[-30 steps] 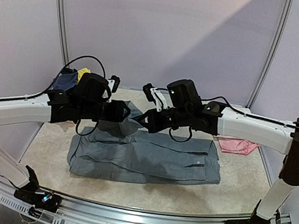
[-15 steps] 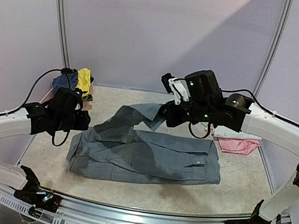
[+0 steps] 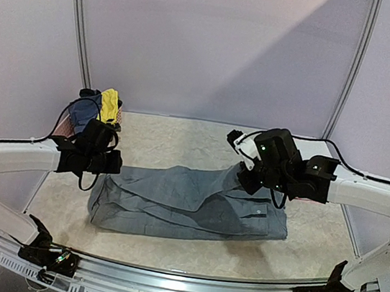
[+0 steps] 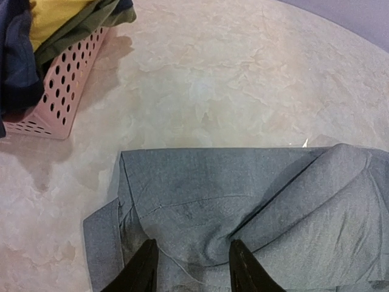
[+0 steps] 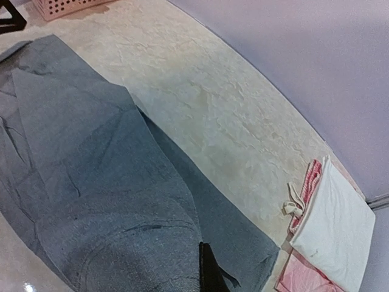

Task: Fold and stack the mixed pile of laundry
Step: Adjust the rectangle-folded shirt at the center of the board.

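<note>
Right tool (image 3: 244, 173) is pinched shut on a bunch of the grey trousers (image 3: 186, 206), up at their far right corner. The cloth runs up to it in a ridge, so I'd guess it's carrying a leg across to make a fold. Left tool (image 4: 191, 267) has its fingers partway apart with nothing between them, just above the trousers' left end. I can't tell if it's touching the cloth. My guess is it's there to pin or catch that end while the other side gets laid over.

The trousers lie flat along the bench (image 3: 182, 137), already doubled lengthwise by the look of it.

Behind the trousers' left end, the pink basket (image 4: 55, 91) holds the yellow garment (image 3: 108, 105) and navy top (image 3: 83, 112), so those are waiting. Off the trousers' right end, a white piece (image 5: 334, 225) sits folded on a pink piece (image 5: 304, 274), probably the start of the stack.
</note>
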Tool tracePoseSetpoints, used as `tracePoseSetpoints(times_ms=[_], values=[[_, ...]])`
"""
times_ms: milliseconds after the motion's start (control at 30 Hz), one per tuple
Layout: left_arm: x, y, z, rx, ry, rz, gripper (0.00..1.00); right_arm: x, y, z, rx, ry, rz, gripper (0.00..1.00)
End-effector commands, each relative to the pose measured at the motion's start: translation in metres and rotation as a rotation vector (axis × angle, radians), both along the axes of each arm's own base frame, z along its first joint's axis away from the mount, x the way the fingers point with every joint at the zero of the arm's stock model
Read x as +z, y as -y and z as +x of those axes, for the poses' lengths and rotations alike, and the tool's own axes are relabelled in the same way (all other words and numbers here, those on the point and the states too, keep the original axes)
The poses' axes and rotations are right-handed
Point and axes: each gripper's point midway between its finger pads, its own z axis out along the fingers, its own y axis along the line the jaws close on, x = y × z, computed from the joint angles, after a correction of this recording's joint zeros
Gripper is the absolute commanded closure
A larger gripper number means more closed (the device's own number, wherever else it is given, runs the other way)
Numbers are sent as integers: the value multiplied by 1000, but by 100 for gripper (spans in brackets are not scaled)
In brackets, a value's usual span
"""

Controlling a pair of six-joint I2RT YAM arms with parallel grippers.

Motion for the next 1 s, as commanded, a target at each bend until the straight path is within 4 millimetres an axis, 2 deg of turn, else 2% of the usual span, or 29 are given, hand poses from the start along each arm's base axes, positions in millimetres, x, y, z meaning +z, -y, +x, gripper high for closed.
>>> tracePoseSetpoints(times_ms=[0,167,333,433,567,633,800,967], values=[[-9,2,8,-10,2,-5,59,-4,30,21,-114,105,-108,100],[-21,8,13,-21,-18,-7,59,-17,41,39,-201,126,-177,100],[-31,9,14,-23,-34,-1,61,-26,40,53,-216,160,-254,100],[-32,10,13,-26,-36,-11,61,-23,41,60,-206,200,-297,100],[-30,15,11,-48,-39,-36,62,-22,57,74,-222,234,-334,100],[-29,17,10,-59,-39,-41,62,-33,59,76,-202,214,-354,100],[-34,16,12,-60,-41,-20,62,-77,43,72,-116,101,-363,97],[-42,17,12,-65,-57,-14,62,-118,44,75,-135,32,-441,95]])
